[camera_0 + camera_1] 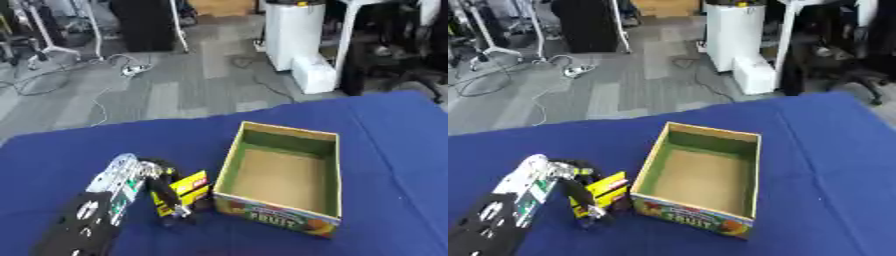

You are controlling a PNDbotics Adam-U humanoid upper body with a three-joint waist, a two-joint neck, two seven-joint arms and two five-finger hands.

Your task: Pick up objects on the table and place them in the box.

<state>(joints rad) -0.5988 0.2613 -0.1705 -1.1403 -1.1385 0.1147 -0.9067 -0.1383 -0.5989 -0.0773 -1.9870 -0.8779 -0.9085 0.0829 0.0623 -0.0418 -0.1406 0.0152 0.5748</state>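
Our left robot hand [162, 187] is curled around the yellow packet [185, 192], just left of the open box [229, 162] on the tabletop [394, 140]. We lift above the rim before moving right.

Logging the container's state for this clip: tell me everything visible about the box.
The box is an open-topped cardboard tray, rectangular, with a plain brown floor, greenish inner walls and a pale yellow rim. Its near outer wall carries colourful fruit print with lettering. It sits flat on the blue tablecloth, slightly askew, and nothing shows inside. The left hand is curled round a yellow packet close by its left wall; contact cannot be told.
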